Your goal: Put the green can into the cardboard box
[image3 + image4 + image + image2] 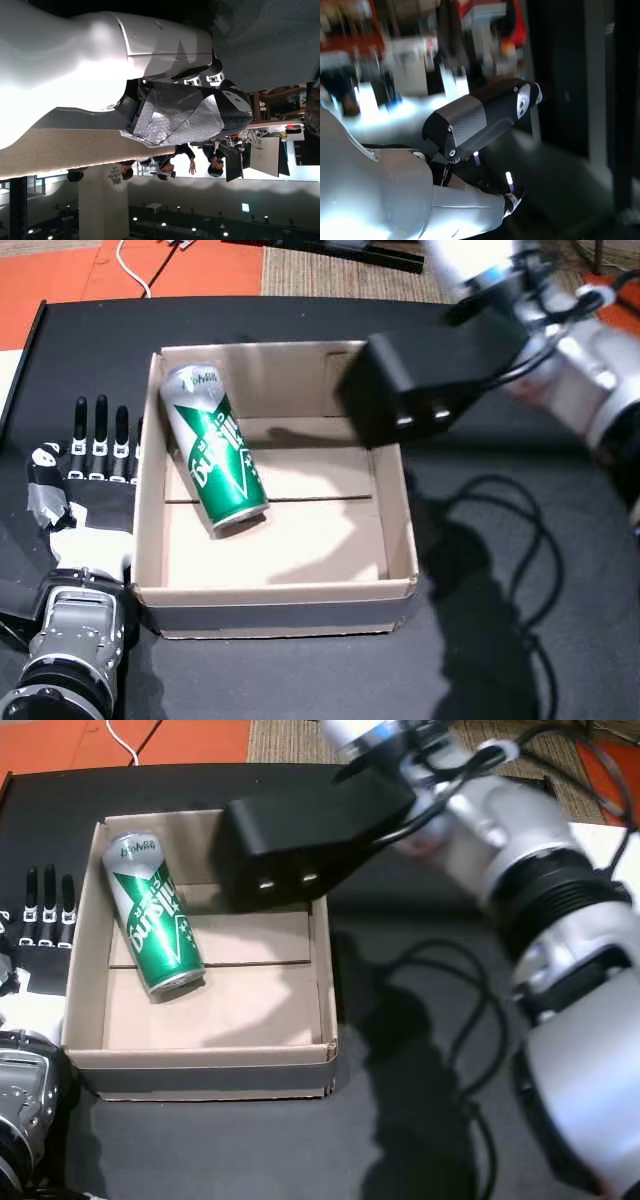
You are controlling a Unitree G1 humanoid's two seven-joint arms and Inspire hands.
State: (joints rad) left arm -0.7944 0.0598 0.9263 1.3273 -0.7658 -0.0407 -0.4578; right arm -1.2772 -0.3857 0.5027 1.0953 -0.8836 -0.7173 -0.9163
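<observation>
The green can lies tilted inside the cardboard box, its top leaning against the box's left wall. My left hand is held above the black table just left of the box, open, fingers straight, holding nothing. The left wrist view shows its tape-wrapped thumb. My right arm hangs above the box's back right corner, with its black camera block over the box. Only part of my right hand shows, in the blurred right wrist view; its fingers are hidden.
A black cable's shadow loops over the black table to the right of the box. Orange floor and a white cord lie beyond the table's far edge. People stand in the room behind.
</observation>
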